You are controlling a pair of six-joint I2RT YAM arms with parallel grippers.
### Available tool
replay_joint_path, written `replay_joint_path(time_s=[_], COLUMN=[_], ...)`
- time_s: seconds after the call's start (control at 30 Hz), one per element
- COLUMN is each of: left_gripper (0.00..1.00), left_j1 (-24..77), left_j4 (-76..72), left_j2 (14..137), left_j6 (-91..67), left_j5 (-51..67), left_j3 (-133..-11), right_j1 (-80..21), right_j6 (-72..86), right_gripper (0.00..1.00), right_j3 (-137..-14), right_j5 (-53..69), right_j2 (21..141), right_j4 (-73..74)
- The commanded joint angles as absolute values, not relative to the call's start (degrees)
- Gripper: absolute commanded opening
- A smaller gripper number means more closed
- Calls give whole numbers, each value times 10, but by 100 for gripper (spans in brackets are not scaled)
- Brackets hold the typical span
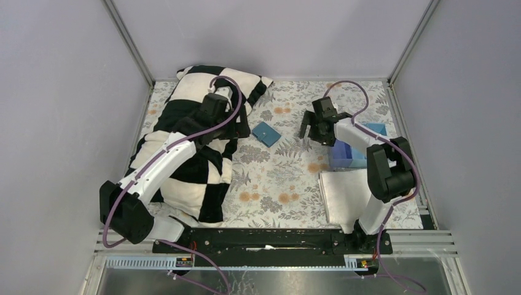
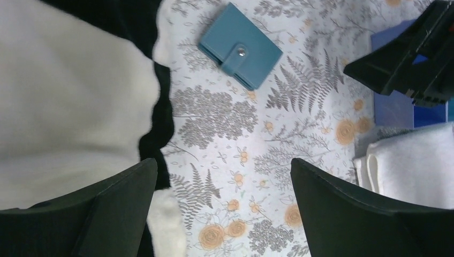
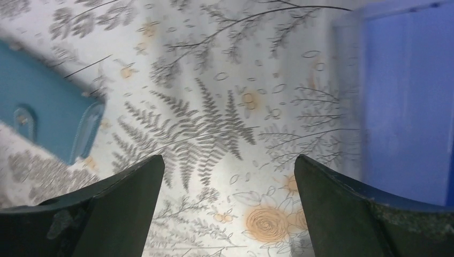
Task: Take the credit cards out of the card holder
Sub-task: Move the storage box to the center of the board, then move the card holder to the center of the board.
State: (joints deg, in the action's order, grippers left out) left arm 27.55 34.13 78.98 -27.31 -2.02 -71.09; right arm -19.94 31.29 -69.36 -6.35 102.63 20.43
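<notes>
A teal card holder lies shut on the floral cloth, its snap strap fastened. No cards show. It also shows in the left wrist view at the top, and in the right wrist view at the left edge. My left gripper is open and empty, hovering just left of the holder. My right gripper is open and empty, hovering to the holder's right. In the left wrist view my left gripper has only cloth between its fingers; so does my right gripper in its own view.
A black-and-white checked blanket covers the left side under my left arm. A blue box and a folded white towel lie at the right under my right arm. Grey walls enclose the table.
</notes>
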Motion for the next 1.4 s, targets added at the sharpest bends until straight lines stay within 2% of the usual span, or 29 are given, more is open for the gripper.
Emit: replay_joint_path(time_s=[0.0,0.13,0.3,0.6,0.63,0.77,0.9,0.97,1.03,1.2,1.37], left_gripper=[99,99,99,97,98,99,96,93,91,88,89], left_j1=[307,308,308,308,308,308,308,308,309,311,322], left_j4=[324,333,308,302,303,312,310,306,299,281,289], left_j2=[810,818,766,729,729,741,742,741,741,749,785], left_j6=[-311,-334,-352,-372,-374,-374,-377,-379,-384,-395,-365], left_j5=[-30,-10,-6,-3,-3,-3,-4,-9,-14,-8,81], left_j3=[-725,-724,-689,-649,-647,-656,-658,-657,-652,-642,-672], right_j1=[-227,-260,-261,-255,-255,-253,-249,-249,-250,-249,-250], right_j6=[236,162,116,79,78,90,108,113,121,182,261], right_gripper=[99,96,98,95,93,72,55,53,46,1,0], right_j3=[-712,-813,-931,-1014,-1020,-1020,-986,-973,-955,-907,-788], right_j5=[22,56,128,237,243,266,284,288,290,299,282], right_j2=[987,1079,1194,1295,1303,1318,1302,1295,1287,1258,1164], right_j4=[145,185,218,226,229,232,211,206,194,160,97])
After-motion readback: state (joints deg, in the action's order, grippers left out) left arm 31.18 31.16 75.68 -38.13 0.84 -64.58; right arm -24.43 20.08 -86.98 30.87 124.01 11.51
